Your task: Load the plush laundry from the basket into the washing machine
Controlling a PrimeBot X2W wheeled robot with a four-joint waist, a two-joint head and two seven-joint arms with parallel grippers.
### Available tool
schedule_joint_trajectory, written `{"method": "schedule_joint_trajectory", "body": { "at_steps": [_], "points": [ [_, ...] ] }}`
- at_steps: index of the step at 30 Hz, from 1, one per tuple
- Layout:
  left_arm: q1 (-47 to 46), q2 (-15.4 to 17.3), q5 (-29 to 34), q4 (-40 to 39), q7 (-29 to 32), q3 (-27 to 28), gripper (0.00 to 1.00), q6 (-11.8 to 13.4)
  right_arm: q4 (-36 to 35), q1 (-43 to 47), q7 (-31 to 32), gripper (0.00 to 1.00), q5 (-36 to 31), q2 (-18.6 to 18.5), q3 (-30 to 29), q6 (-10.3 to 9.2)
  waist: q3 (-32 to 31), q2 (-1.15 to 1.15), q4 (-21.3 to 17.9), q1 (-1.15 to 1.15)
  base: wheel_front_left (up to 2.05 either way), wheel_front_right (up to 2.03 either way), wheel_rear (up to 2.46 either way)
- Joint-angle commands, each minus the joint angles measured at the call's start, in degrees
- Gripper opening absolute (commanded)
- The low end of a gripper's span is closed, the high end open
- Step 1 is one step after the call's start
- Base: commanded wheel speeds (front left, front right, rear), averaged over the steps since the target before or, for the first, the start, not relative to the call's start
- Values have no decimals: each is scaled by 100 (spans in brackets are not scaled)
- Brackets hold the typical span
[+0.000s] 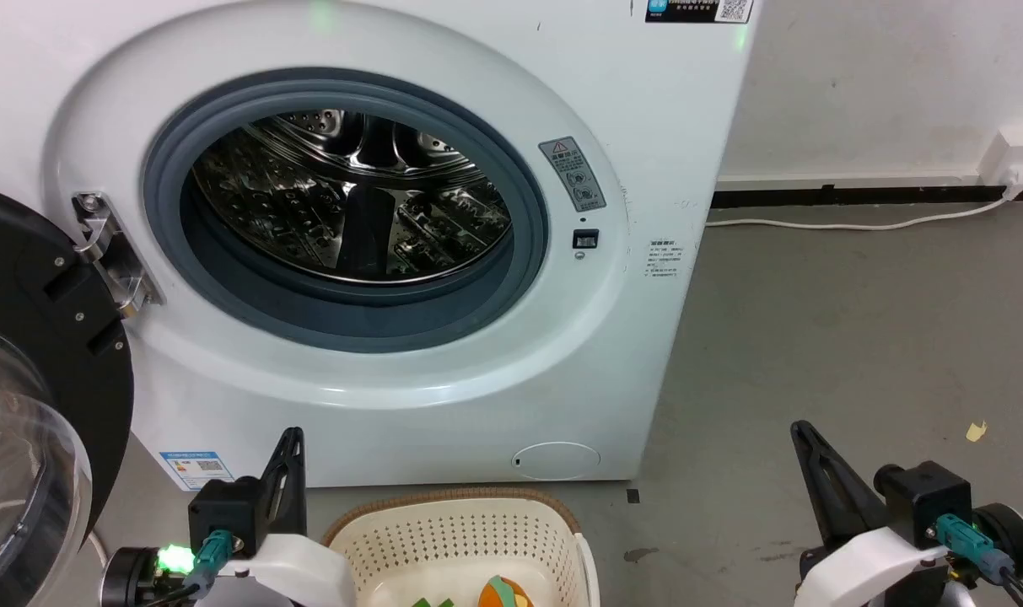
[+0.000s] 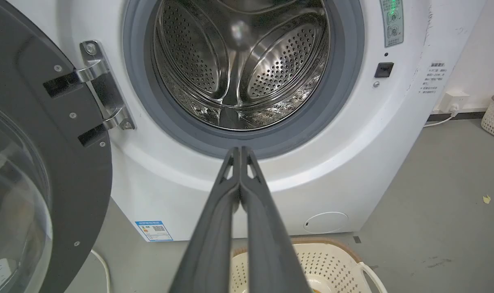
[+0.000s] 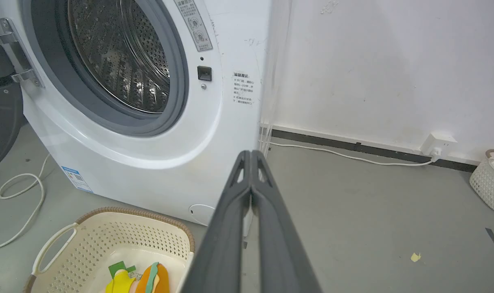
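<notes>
The washer (image 1: pixel 444 405) stands on the grey floor (image 1: pixel 857 337) with its round opening facing the robot. Its door (image 1: pixel 47 337) is swung wide open to the left on a metal hinge, and the shiny steel drum (image 1: pixel 351 194) is in plain sight behind the grey rubber rim.

The basket (image 1: pixel 460 531) sits on the floor just in front of the washer's base, between the two arms and nearer the left one. Both toys lie inside it, at the side nearest the robot. The burger plush (image 3: pixel 157 278) stands on edge, with its orange, green and yellow layers showing. The yellow plush (image 3: pixel 120 283) lies just beside it and seems to touch it.

The left hand (image 2: pixel 239 151) is closed with nothing in it, its two dark fingers pressed together along their length. It hangs above the basket's left rim and points up toward the lower edge of the washer's opening. The right hand (image 3: pixel 251 154) is likewise closed and empty. It is held over bare floor to the right of the basket, well apart from it, and aims at the washer's right front corner.

A white cable (image 3: pixel 352 154) runs along the foot of the wall to a socket (image 3: pixel 438 144). A second basket (image 3: pixel 489 183) stands farther right by the wall
</notes>
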Motion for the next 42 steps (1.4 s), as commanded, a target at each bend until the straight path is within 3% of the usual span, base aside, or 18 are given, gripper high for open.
{"method": "schedule_joint_trajectory", "body": {
  "at_steps": [1,7,8,27,42],
  "points": [
    [-88,-1,16,-25,1,12,0,-24,6,-65,4,0,-43,16,-14,-5,0,0,0,0,0,0,0],
    [-88,-1,16,-25,1,12,0,-24,6,-65,4,0,-43,16,-14,-5,0,0,0,0,0,0,0],
    [1,0,0,1,-3,-2,100,1,0,1,-1,100,4,0,1,0,0,0,0,0,0,0,0],
    [-40,0,-59,-6,-183,-136,100,22,-89,-36,-182,100,158,1,17,-1,180,0,-58,0,0,0,0],
    [-414,84,-201,889,-243,-255,100,-108,-149,-234,-361,100,320,3,86,-1,734,0,-322,0,0,0,0]
  ]
}}
